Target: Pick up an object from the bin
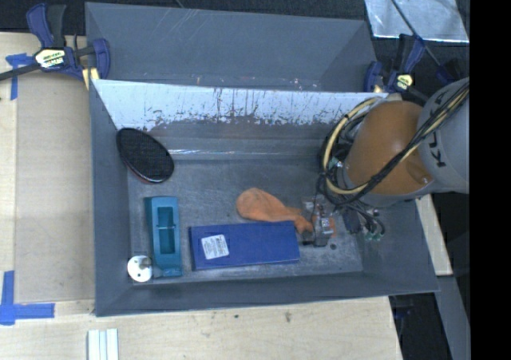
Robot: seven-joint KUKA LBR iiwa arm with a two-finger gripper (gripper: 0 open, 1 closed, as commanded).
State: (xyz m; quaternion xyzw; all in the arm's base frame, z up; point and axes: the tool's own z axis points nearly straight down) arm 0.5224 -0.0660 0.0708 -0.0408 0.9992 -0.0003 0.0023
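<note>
Just left of the claw [321, 227], on the bin [239, 168] floor: orange squashy lump [262, 205], thin end right beside it.
Probably soft, light and bendy; best pinched at the thin end nearest the claw, not round the fat part. Cannot tell if claw wide or narrow. Blue box [243, 247] lower left of claw.

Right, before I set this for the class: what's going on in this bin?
A robot arm reaches into the grey metal bin from the right. Its gripper is low by the narrow right end of a tan, pear-shaped soft object, close to the right end of a flat blue rectangular box with a white label. Whether it grips anything cannot be told. Further left lie a teal rectangular holder, a small white round cap and a black oval pad.
</note>
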